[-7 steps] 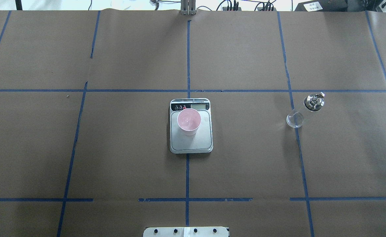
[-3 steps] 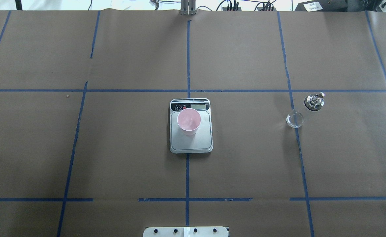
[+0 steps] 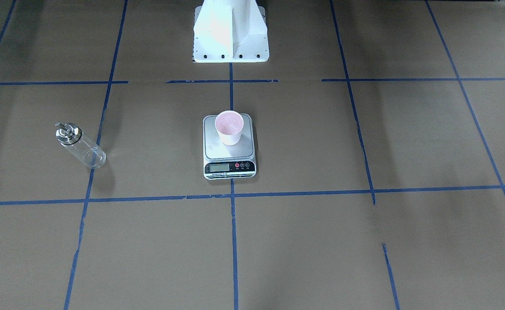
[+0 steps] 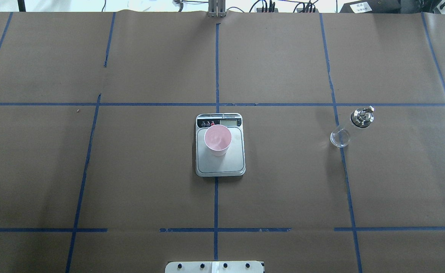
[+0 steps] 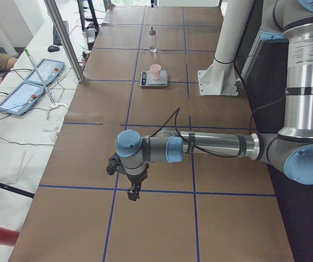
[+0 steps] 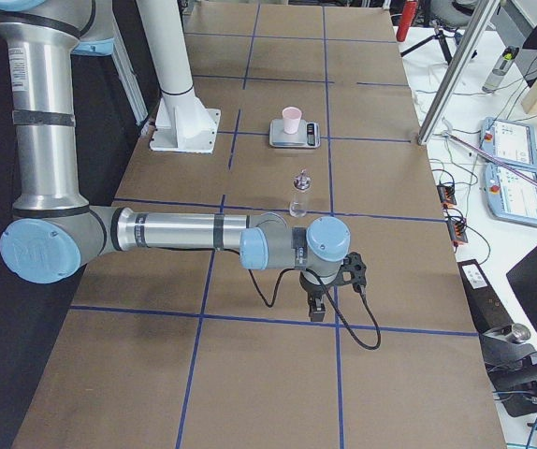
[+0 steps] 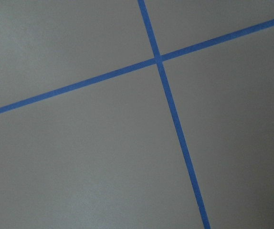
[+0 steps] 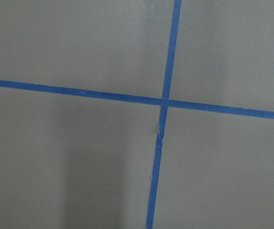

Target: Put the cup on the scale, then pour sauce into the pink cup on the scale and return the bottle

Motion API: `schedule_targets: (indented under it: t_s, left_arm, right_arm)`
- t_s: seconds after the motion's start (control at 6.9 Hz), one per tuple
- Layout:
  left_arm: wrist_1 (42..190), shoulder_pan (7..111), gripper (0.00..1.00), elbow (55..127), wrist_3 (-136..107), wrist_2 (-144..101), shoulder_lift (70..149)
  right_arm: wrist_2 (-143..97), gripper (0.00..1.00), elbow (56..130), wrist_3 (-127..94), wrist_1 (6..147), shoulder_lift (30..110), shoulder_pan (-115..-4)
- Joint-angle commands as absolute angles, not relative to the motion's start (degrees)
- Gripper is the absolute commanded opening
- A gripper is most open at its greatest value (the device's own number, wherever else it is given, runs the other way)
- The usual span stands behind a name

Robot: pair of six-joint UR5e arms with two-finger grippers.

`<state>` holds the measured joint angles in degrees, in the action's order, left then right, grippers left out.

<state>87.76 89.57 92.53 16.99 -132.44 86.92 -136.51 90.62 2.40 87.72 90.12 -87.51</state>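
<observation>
1. Front-facing view: the cup (image 3: pixel 229 127) stands upright about mid-plate on the scale (image 3: pixel 230 168). The bottle (image 3: pixel 80 144) stands upright on the brown paper (image 3: pixel 364 241), well apart from them on the robot's right. No arm is over either.
2. Overhead view: we see the same layout and no gripper. We cannot tell whether the cup holds any sauce.
3. Left side view: the left gripper (image 5: pixel 130 188) hangs high over the blue tape (image 5: pixel 162 191), far from the scale. We cannot tell whether its fingers are apart or together.
4. Right side view: the right gripper (image 6: pixel 317 309) hangs well away from the bottle without touching it. Again we cannot tell its state.
5. Wrist views: both show only paper and tape, with nothing held in sight.
6. Risks, as we judge them: the tall, smooth glass could topple or slip under an off-centre pinch. The light paper cup could tip if the spout nudges it — and a stream that misses its narrow mouth would land on the plate.
</observation>
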Motion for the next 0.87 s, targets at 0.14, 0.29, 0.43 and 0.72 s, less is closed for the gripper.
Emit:
schedule_targets:
  t_s: [0.14,0.29,0.43,0.72]
  left_arm:
    - [93.6,89.6,1.0,87.7,16.2,-133.5,87.9]
    - [93.6,89.6,1.0,87.5,16.2,-133.5,87.9]
    - [93.4,89.6,1.0,87.7,16.0,-133.5,87.9]
    - [93.3,89.6,1.0,87.9,15.3,-133.4,88.2]
  right_arm:
    - [-136.6,1.0,90.9,2.4,87.7,91.8,-87.9]
    - [-136.5,1.0,91.7,2.4,87.7,92.5,-88.1]
    - [-136.3,1.0,92.1,2.4,87.6,92.6,-88.3]
    - [-136.1,1.0,92.6,2.4,88.1,91.9,-88.8]
